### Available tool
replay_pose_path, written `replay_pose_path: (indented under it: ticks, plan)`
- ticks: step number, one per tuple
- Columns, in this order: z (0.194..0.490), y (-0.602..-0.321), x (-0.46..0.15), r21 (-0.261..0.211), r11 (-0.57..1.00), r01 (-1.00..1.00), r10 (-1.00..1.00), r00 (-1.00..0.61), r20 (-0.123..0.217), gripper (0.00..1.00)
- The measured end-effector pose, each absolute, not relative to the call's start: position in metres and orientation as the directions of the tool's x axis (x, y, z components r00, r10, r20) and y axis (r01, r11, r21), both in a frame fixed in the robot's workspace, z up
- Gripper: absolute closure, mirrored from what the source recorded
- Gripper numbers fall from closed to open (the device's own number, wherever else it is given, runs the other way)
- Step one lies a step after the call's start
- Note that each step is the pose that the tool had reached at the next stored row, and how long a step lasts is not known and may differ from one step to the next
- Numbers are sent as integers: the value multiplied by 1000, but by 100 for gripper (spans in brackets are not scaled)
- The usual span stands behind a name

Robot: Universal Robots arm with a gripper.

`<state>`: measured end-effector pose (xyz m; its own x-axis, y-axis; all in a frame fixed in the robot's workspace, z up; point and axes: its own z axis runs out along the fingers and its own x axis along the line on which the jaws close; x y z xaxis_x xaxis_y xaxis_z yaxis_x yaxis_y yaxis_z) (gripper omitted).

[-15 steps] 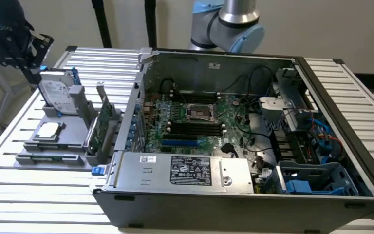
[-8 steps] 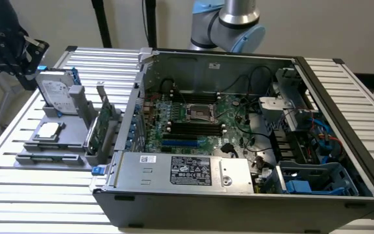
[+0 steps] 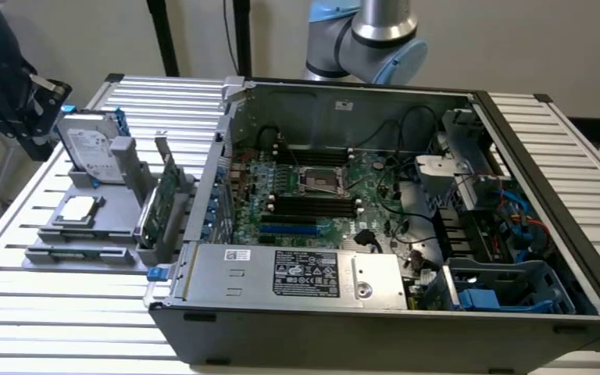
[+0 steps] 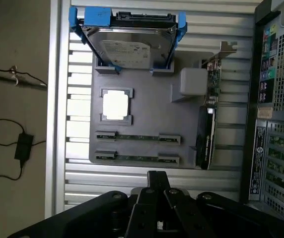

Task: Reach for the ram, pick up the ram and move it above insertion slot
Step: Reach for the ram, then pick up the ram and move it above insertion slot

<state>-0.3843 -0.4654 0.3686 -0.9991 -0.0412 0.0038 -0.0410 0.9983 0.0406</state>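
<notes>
On the slatted counter (image 3: 50, 312), beside the open computer case (image 3: 383, 332), sits a grey holder (image 4: 152, 119) with spare parts in its pockets. The ram (image 4: 137, 158) lies edge-on between two grey clips along the holder's edge nearest the end effector (image 4: 157, 174), and a second stick (image 4: 137, 137) lies parallel just beside it. Further in, the holder carries a square silver processor chip (image 4: 116, 105) in its own recess, a hard drive (image 4: 132, 47) with blue rails propped at a tilt at the far end, and a green expansion card (image 4: 209, 124) standing on edge along the side that faces the case.

The end effector hangs above the counter just short of the holder, touching nothing, its two black fingers pressed together and empty.

The wrist view also takes in a cable and small power brick (image 4: 23, 146) on the floor beyond the counter's edge, and the perforated outer wall of the case.

The exterior view looks into the case. The insertion slot (image 3: 305, 205) is one of several parallel black sockets on the green board, below the square silver processor socket (image 3: 319, 180) and above a shorter blue slot (image 3: 290, 229). A silver power supply (image 3: 290, 273) fills the near side, and a blue drive cage (image 3: 498, 293) sits toward the exterior view's right. Between holder and slots stand the upright card and the case wall.
</notes>
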Motion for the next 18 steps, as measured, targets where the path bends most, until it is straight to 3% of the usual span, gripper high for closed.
replay_pose_path:
  ticks: [18]
  plan:
    - [364, -466, -384, 40, 939, -343, -343, -939, 4, 89]
